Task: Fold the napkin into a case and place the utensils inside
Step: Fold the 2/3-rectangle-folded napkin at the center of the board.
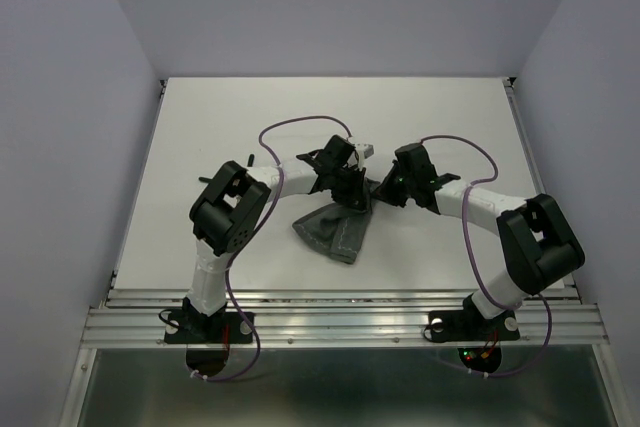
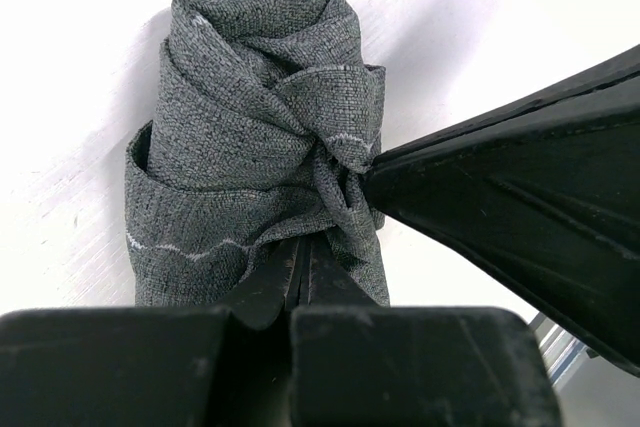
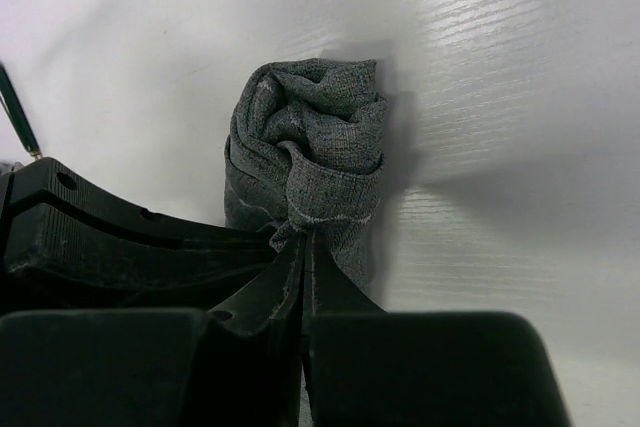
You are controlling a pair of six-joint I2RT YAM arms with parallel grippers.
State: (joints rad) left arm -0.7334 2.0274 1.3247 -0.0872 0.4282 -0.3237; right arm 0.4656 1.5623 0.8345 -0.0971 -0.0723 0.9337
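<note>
The dark grey-green napkin (image 1: 333, 233) hangs bunched and twisted from both grippers at mid-table, its lower part resting on the white surface. In the left wrist view the napkin (image 2: 255, 117) is a crumpled roll with its light hem stitching showing. My left gripper (image 2: 300, 252) is shut on a fold of it. The right gripper's finger (image 2: 520, 197) comes in from the right onto the same knot. My right gripper (image 3: 304, 239) is shut on the napkin (image 3: 312, 142) at its hem. In the top view the left gripper (image 1: 350, 190) and the right gripper (image 1: 380, 187) almost touch. No case shows; the utensils' dark handles show on the table at the left.
The white table (image 1: 220, 127) is enclosed by pale walls on three sides. A thin dark green rod (image 3: 17, 110) lies at the upper left of the right wrist view. Purple cables (image 1: 300, 125) loop over both arms. A metal rail (image 1: 340, 319) runs along the near edge.
</note>
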